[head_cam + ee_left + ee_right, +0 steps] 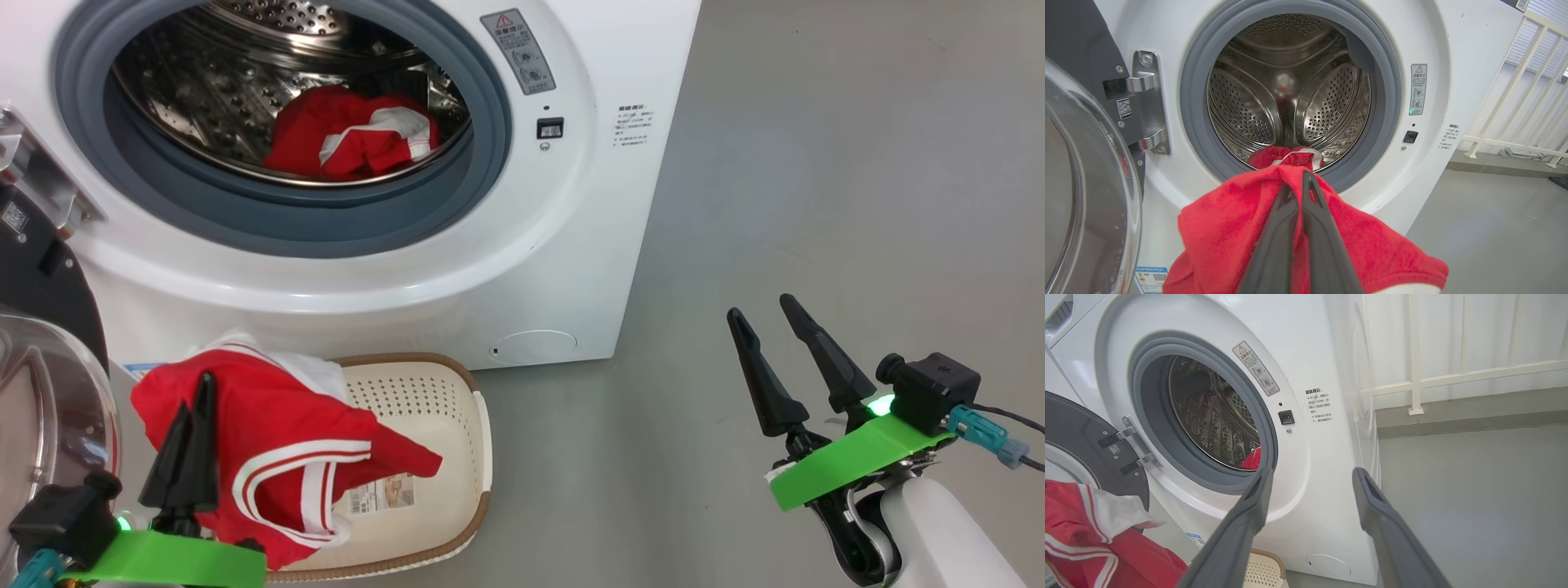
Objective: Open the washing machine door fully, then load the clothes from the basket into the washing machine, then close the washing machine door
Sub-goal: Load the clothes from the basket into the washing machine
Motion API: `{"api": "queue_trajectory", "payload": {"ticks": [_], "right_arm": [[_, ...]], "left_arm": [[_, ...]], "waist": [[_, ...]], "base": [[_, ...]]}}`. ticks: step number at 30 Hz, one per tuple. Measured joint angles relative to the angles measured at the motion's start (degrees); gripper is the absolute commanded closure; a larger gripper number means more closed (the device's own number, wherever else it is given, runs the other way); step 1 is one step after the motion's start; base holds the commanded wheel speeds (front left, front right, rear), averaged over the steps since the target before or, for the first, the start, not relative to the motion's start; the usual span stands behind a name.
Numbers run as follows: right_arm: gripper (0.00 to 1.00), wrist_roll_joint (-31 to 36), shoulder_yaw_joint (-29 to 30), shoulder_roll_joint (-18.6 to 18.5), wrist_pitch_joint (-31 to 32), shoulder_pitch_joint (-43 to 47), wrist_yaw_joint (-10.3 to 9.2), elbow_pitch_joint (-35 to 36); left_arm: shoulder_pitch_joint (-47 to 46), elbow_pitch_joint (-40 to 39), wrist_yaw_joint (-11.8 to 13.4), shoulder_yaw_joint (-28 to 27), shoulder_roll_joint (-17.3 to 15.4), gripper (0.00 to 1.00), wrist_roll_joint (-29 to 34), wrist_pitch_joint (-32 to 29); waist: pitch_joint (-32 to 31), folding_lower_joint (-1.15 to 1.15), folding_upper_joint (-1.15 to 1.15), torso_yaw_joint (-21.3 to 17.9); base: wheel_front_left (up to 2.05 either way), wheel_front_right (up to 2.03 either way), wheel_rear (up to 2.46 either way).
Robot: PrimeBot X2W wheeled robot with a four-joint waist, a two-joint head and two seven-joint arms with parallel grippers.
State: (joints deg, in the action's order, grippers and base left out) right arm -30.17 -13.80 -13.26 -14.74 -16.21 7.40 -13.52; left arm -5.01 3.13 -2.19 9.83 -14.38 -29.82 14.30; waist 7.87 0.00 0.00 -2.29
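A soft, bright red fabric garment with white stripes (286, 441) is clamped in the left gripper (196, 394), whose two long dark fingers are pressed together on the cloth. In the left wrist view the fabric (1229, 237) drapes over both sides of that gripper (1298, 181) and leaves its fingers in plain view. The striped part hangs below and to the right of the fingers, over the basket. Whether it touches the basket's bottom cannot be told.

The small cream-white perforated plastic basket with a brown woven-look rim (482, 441) sits on the floor just below and to the right of the left gripper.

Straight ahead of the left fingertips is the round mouth of the white boxy front-loading washing machine (571, 245), ringed by a grey rubber gasket (269, 220). Inside, a second red and white garment (351, 135) lies at the bottom of the perforated steel drum (204, 90).

The large round glossy black door with its bulging clear glass bowl (41, 392) stands swung open, close on the left of the left gripper.

Well to the right, the right gripper (761, 309) hovers over bare grey floor (816, 163), fingers spread wide apart and empty. Ahead of it (1313, 471) are the machine's front and right corner.
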Motion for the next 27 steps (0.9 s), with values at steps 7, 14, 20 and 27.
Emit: {"api": "queue_trajectory", "payload": {"ticks": [7,14,20,27], "right_arm": [[0.00,0.0,0.0,0.0,0.0,0.0,0.00,0.0],[0.00,0.0,-0.1,0.0,0.0,0.0,0.00,0.1],[0.00,0.0,0.0,0.0,0.0,0.0,0.00,0.2],[0.00,0.0,-0.1,0.0,0.0,-0.1,0.00,0.4]], "left_arm": [[0.0,-0.2,0.0,0.2,0.0,1.00,0.0,0.0],[0.0,-0.7,0.0,0.5,0.0,1.00,0.0,0.0],[-1.2,-1.2,0.0,1.0,-0.1,1.00,0.0,0.0],[-7.6,-2.4,-0.1,1.5,-0.7,1.00,0.6,0.0]], "waist": [[0.2,0.00,0.00,-0.1],[0.7,0.00,0.00,-0.2],[1.4,0.00,0.00,-0.3],[2.6,0.00,0.00,-0.6]], "base": [[0.00,0.00,0.00],[0.00,0.00,0.00],[0.00,0.00,0.00],[0.00,0.00,0.00]]}}
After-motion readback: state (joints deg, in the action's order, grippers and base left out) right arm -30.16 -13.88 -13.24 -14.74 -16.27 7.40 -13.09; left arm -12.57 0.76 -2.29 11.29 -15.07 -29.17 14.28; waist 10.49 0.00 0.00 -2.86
